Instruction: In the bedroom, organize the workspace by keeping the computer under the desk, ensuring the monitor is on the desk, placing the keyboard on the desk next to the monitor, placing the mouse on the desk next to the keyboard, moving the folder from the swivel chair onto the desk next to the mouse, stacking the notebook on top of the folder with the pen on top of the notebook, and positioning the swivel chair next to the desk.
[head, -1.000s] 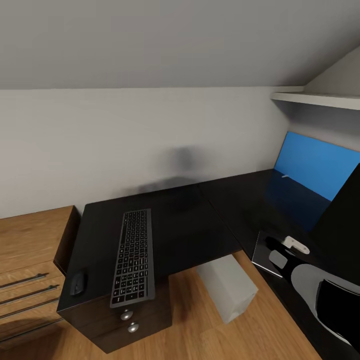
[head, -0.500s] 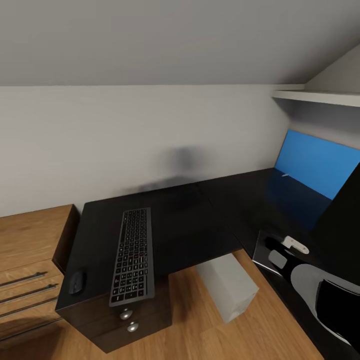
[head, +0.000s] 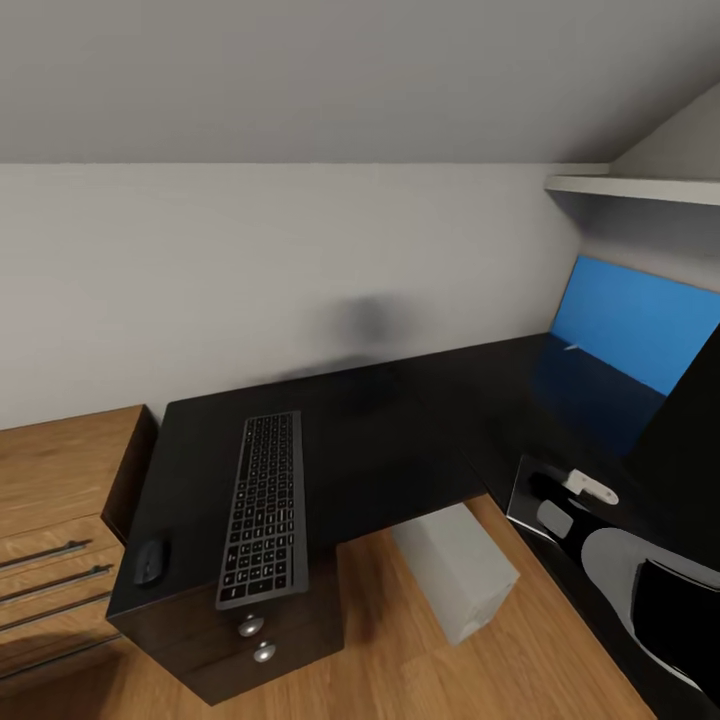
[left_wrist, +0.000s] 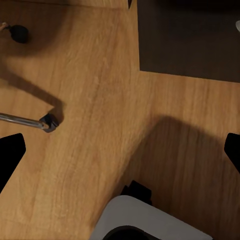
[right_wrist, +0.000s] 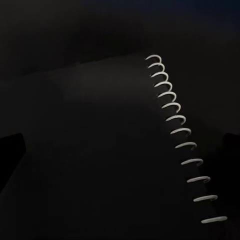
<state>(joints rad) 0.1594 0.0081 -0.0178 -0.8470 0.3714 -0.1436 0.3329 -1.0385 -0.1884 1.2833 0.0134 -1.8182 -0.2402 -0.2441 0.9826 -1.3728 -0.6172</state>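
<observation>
**Right claw poised over the spiral notebook on the worktop's right wing**

The notebook (right_wrist: 100, 125) looks thin and light, and I judge it to have a smooth dark cover that will slip if pinched only lightly. A pale wire spiral (right_wrist: 182, 140) runs down 1 long side. It should flex if lifted by a corner, and the wire coils would snag or bend under a pinch. The plain edge opposite the spiral looks like the better hold, taken near its middle. Lying flat, it offers little to get under, so sliding it to the worktop's edge may be needed first.

In the head view, what I take to be the same notebook (head: 528, 492) lies at about 4 o'clock in the frame. It sits on the right wing of the black L-shaped worktop (head: 400, 440) at its front edge. The right claw (right_wrist: 120, 160) hangs straight above it and close. I cannot tell whether it touches, nor whether it is spread or closed.

The left claw (left_wrist: 120, 155) is spread wide and carries nothing. It hangs over the wooden floor (left_wrist: 100, 75) near a chrome leg and castor (left_wrist: 48, 121).

The keyboard (head: 262, 510) lies at 8 o'clock in the head view, with the mouse (head: 150, 562) at 9 o'clock from its near end. The pen (head: 572, 348) lies at 1 o'clock from the notebook, well apart, by the blue back panel (head: 640, 320). The computer (head: 455, 570) stands under the worktop.
</observation>
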